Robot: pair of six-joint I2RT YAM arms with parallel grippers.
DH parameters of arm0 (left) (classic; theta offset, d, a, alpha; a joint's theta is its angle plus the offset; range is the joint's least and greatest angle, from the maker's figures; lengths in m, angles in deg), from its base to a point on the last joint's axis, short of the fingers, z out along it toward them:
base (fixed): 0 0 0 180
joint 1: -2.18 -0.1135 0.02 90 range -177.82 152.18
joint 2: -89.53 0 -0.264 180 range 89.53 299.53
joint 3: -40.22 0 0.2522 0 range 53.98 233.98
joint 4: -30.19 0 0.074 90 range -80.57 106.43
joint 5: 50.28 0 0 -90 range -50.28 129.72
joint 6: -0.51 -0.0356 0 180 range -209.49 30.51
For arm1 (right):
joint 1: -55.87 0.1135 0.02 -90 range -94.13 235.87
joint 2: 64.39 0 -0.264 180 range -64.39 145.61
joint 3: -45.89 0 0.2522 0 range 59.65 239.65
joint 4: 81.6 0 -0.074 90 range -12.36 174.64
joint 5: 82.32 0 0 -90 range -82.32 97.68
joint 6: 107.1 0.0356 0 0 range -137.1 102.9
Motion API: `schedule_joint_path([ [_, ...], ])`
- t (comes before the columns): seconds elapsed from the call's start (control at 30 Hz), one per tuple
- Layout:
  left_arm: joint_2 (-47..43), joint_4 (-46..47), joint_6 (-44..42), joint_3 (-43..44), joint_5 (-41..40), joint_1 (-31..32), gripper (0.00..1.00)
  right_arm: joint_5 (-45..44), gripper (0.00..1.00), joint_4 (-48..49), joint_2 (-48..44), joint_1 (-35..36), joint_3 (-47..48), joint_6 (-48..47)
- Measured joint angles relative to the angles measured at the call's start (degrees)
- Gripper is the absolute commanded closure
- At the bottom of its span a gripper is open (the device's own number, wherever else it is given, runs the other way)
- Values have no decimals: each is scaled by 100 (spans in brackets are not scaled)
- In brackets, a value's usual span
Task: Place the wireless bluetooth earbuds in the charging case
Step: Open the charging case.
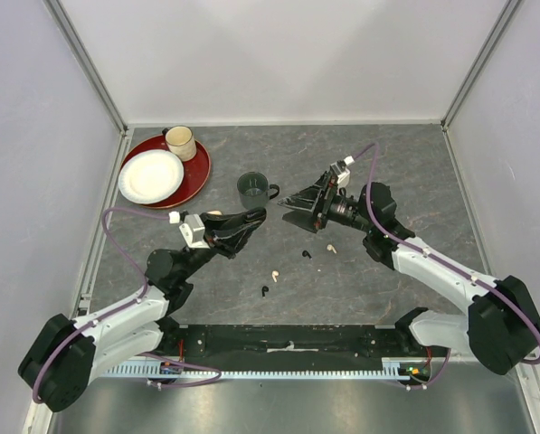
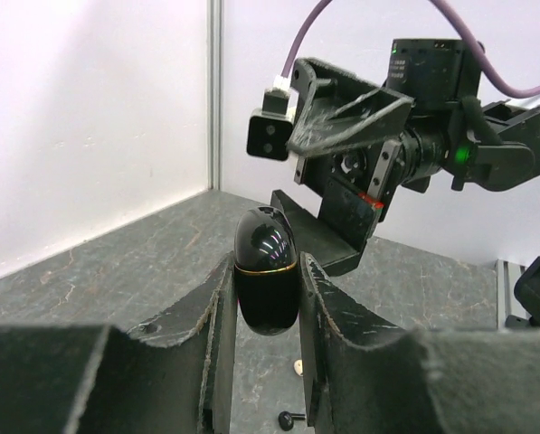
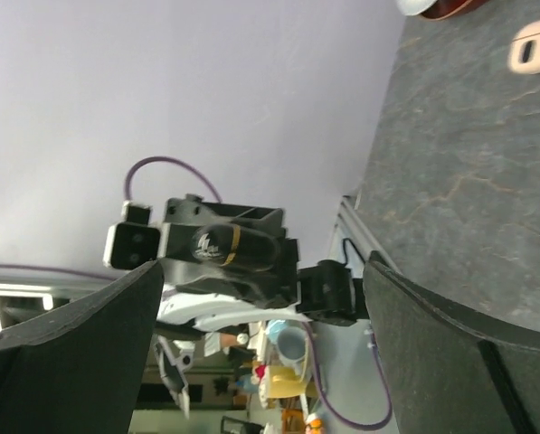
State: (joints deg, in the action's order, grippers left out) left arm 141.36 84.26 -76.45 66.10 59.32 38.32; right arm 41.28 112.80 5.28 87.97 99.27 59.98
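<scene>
Firmly pinching case (image 2: 266,280) in left gripper (image 1: 254,215), holding right gripper (image 1: 287,209) wide open and empty nearby, with earbuds (image 1: 274,274) loose on table (image 1: 414,181).

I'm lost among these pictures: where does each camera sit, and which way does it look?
Top: above and behind, looking down on the table; left arm and right arm show.
Left wrist: on the left arm, looking past the left fingers, shut on the black case, toward the right arm.
Right wrist: on the right arm, looking between the open right fingers back at the left arm.
Shared: both wrist views show the black case.
</scene>
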Motion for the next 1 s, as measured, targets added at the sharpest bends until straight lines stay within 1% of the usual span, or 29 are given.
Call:
schedule_joint_path([
  [0.1,120,116,-24,2,20,0,98,116,2,238,0,42,0,295],
  [0.23,251,190,-28,2,48,9,98,256,2,310,33,125,24,636],
  [0.4,278,282,-28,4,48,37,98,367,2,608,332,249,90,1058],
  [0.5,278,297,-28,4,48,37,98,396,9,824,516,356,90,1257],
  [0.57,280,308,-28,4,68,37,98,411,10,964,616,431,90,1384],
  [0.7,306,317,-26,4,168,68,98,431,18,1320,791,529,90,1648],
  [0.77,321,354,-26,4,192,74,98,433,20,1478,863,573,90,1777],
  [0.8,332,374,-26,4,197,74,98,433,23,1554,898,586,92,1832],
  [0.97,389,437,-26,4,197,74,98,431,28,1834,1045,673,92,2068],
  [1.0,402,455,-28,4,199,74,98,435,30,1853,1064,684,92,2096],
])
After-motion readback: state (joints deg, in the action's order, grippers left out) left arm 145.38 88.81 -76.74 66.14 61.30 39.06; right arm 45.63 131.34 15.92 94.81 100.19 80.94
